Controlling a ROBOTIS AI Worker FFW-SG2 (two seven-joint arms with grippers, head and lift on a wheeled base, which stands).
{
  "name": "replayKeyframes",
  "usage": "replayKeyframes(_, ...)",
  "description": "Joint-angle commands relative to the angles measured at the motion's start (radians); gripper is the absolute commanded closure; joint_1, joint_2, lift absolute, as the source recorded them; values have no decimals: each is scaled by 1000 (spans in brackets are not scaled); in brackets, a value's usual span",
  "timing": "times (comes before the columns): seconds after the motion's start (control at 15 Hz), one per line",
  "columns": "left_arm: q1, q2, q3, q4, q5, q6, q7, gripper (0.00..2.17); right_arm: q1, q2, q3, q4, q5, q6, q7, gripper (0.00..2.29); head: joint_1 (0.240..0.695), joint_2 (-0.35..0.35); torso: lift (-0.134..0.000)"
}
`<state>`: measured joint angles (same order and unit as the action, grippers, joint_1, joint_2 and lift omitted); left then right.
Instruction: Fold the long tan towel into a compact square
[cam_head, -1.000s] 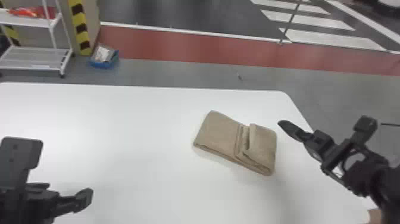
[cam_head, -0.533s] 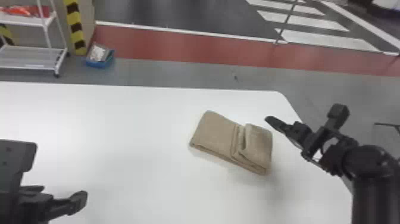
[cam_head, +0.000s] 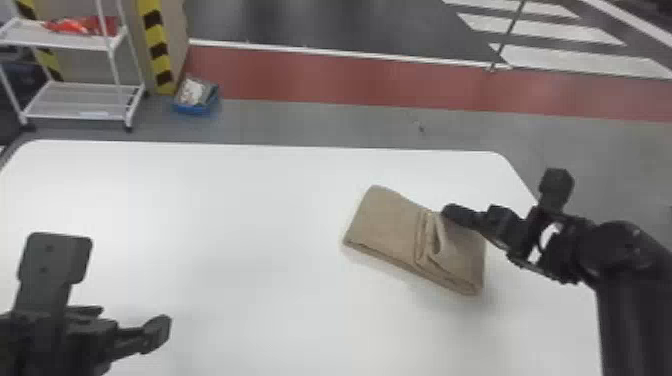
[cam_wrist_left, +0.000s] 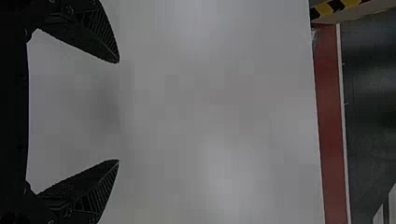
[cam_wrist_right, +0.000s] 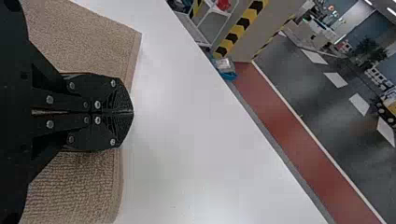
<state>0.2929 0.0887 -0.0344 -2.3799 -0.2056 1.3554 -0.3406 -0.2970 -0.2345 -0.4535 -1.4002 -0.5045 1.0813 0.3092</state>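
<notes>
The tan towel (cam_head: 387, 225) lies folded on the right half of the white table, with a raised fold across its right part. My right gripper (cam_head: 450, 212) is over the towel's far right edge. In the right wrist view that gripper (cam_wrist_right: 132, 112) is shut, its two fingers pressed together, with the towel (cam_wrist_right: 88, 35) below and on both sides of it. At the near left of the table is my left gripper (cam_head: 162, 330), away from the towel. The left wrist view shows this gripper (cam_wrist_left: 118, 111) open over bare table, nothing between its fingers.
The white table (cam_head: 200, 210) has its far edge and rounded right corner beyond the towel. Behind it on the floor stand a white shelf cart (cam_head: 85, 100) and a blue bin (cam_head: 196, 97).
My right gripper has moved left, from beside the towel to over its far right edge. The view has shifted slightly. The towel keeps its folded shape, and my left gripper stays near its place.
</notes>
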Motion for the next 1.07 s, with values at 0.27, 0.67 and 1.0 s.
replayKeyframes(0.27, 2, 0, 1, 1, 0, -3, 0, 130, 21, 4, 79, -29, -17, 84, 19, 2108, 695, -137, -124)
replayKeyframes(0.67, 3, 2, 10, 1, 2, -18, 0, 130, 41, 15, 151, -106, -17, 154, 48, 2105, 695, -77, -124)
replayKeyframes(1.0, 0, 2, 16, 1, 3, -28, 0, 130, 73, 18, 202, -191, -29, 237, 68, 2101, 695, -28, -124)
